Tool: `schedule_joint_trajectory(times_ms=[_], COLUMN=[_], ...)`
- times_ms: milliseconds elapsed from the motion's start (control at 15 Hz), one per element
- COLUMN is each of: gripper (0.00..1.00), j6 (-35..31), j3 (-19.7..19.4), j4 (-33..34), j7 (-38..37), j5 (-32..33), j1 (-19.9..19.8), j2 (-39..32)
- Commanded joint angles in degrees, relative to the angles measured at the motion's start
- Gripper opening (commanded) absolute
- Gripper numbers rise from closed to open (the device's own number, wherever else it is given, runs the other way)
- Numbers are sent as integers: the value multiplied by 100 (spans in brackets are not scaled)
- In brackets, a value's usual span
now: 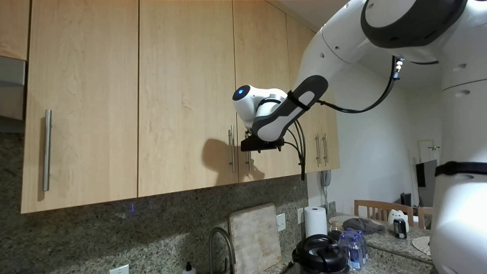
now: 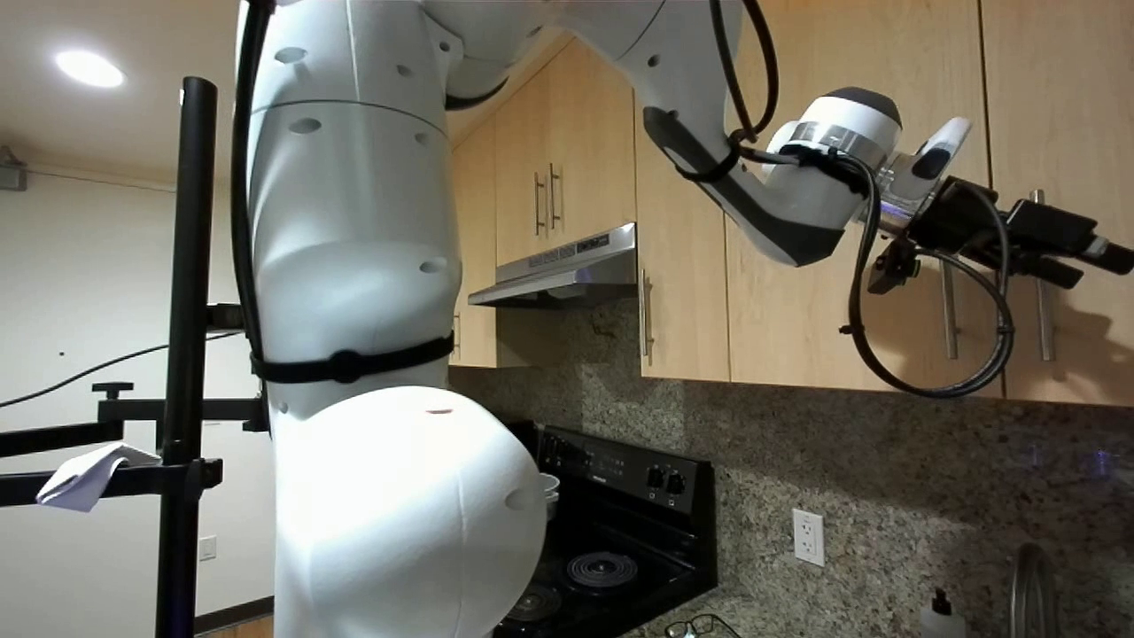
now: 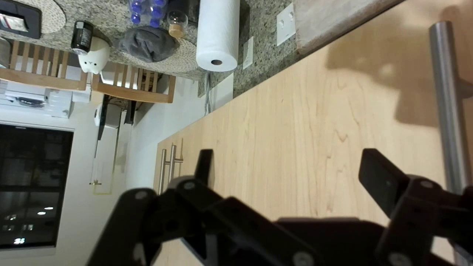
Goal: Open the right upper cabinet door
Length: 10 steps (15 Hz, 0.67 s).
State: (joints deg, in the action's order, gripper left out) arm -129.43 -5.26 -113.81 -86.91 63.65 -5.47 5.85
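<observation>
The right upper cabinet door is a light wood panel, which I take to be this door [image 1: 260, 57] to the right of the middle seam, and it is closed flush with its neighbours. Its slim metal bar handle [image 3: 449, 99] runs along the right side of the wrist view; in an exterior view part of this handle [image 1: 249, 160] is covered by the arm. My gripper [image 3: 288, 157] is open with nothing between its fingers, facing the bare door panel. The handle lies outside the right-hand finger [image 3: 384, 181] of that view. An exterior view also has the gripper [image 2: 1094, 264] in front of this door.
Directly left of it is a matching door [image 1: 186, 76], whose handle [image 1: 233, 148] is close by. More handles [image 3: 168, 166] stand on farther doors. Black cables [image 2: 966, 381] loop below the wrist. A wooden board [image 1: 255, 236], faucet [image 1: 220, 236] and paper towel roll [image 1: 315, 220] stand below.
</observation>
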Motion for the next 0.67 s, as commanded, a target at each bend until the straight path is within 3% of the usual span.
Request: schedule_joint_trajectory(times_ms=[0,600], gripper=[100,100], j6=[78,556], j3=[158,267], j4=[237,1075], j7=[270,922], j5=[-130,-468], j1=[126,261], j2=[-143,-867])
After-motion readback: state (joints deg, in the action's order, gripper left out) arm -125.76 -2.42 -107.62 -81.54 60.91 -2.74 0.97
